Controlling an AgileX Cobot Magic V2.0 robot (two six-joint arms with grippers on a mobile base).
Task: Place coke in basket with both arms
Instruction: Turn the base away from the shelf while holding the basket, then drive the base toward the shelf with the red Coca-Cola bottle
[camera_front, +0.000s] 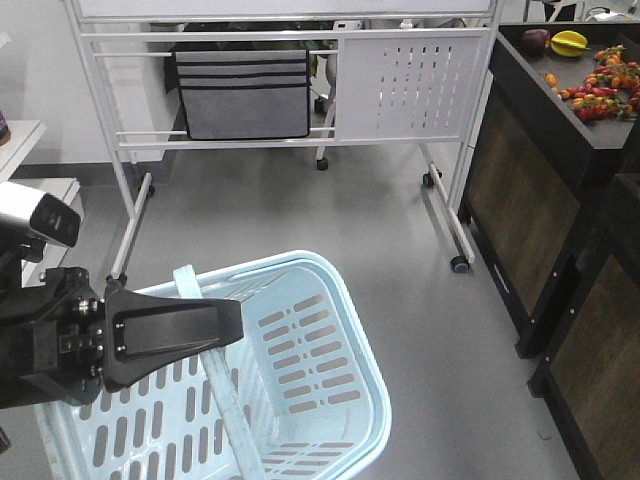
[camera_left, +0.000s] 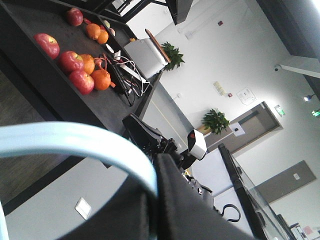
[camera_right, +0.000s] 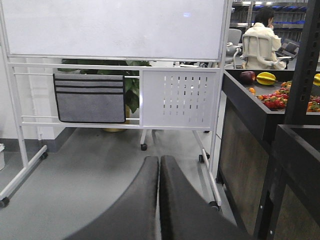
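Observation:
The pale blue basket (camera_front: 352, 318) hangs low in the front view, above the grey floor, and I see nothing inside it. My left gripper (camera_front: 236, 325) is shut on its flat handle bar (camera_front: 226, 402). In the left wrist view the same handle (camera_left: 75, 140) curves in from the left and ends pinched between the left gripper's (camera_left: 155, 196) black jaws. The right gripper (camera_right: 159, 160) is shut with nothing between its fingers and points straight ahead at a whiteboard stand. It does not show in the front view. The coke is out of view.
A white wheeled whiteboard stand (camera_front: 395, 85) with a grey pocket bag (camera_front: 243, 95) stands ahead. A dark shelf unit (camera_front: 545, 170) with fruit (camera_front: 600, 85) runs along the right. Apples and oranges (camera_left: 80, 67) lie on a dark shelf. A person (camera_right: 260, 37) sits far back.

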